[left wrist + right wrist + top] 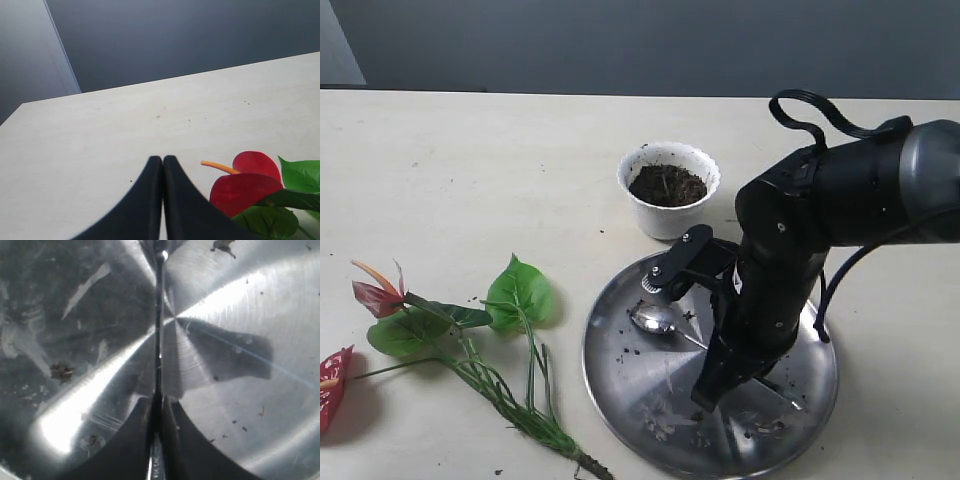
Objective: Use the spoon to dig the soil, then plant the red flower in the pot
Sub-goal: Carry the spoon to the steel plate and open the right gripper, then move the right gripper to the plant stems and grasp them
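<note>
The right claw [156, 440] is reaching down over the steel plate [790, 400] and letting go of the spoon's handle, the fingers slightly open around the thin metal with the handle running out ahead of them. The bowl is lying out beyond the fingertips, low over the plate's far side and looking empty, and I cannot tell whether it is touching the steel. Past the bowl, just off the plate's rim, the pot [669, 190] is sitting on the counter [470, 170] with its soil [667, 185] dark and heaped inside. The left claw [162, 200] is holding nothing, its fingers pressed together, and is hovering over bare counter with the flower [247, 187] just beside it; the flower is lying flat, well apart from the right claw and the pot. To my eye the digging step is done, with planting not yet begun. Next, I would say, the spoon needs leaving on the plate, and the right claw needs to go to the red flower and plant it without nudging the light pot.
</note>
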### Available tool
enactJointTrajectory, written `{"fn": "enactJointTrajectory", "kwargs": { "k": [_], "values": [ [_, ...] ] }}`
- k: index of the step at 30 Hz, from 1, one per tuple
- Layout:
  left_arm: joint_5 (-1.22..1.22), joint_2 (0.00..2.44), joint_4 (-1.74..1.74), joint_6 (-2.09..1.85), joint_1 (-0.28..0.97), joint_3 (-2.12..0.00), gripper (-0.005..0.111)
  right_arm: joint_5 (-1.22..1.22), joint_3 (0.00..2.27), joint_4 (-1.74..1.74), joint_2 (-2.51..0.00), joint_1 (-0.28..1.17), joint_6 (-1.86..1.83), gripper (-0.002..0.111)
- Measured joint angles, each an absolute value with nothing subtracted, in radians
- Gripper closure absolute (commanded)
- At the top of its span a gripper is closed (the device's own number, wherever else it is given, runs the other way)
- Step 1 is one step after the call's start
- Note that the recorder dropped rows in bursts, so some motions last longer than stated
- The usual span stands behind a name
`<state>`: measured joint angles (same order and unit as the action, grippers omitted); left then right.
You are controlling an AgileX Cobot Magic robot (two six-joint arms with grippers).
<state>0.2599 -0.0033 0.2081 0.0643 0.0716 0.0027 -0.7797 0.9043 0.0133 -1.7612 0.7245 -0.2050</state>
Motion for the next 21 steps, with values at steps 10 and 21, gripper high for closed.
{"fn": "enactJointTrajectory", "kwargs": {
  "k": [10, 21],
  "values": [
    [0.26, -0.003, 0.208, 0.064, 0.072, 0.003, 0.105, -0.609, 0.904, 0.257, -1.729, 0.729, -0.236, 0.071],
    [0.26, -0.003, 0.208, 0.064, 0.072, 0.003, 0.105, -0.584, 1.089, 0.648, -1.765, 0.87, -0.62, 0.065]
  ]
}}
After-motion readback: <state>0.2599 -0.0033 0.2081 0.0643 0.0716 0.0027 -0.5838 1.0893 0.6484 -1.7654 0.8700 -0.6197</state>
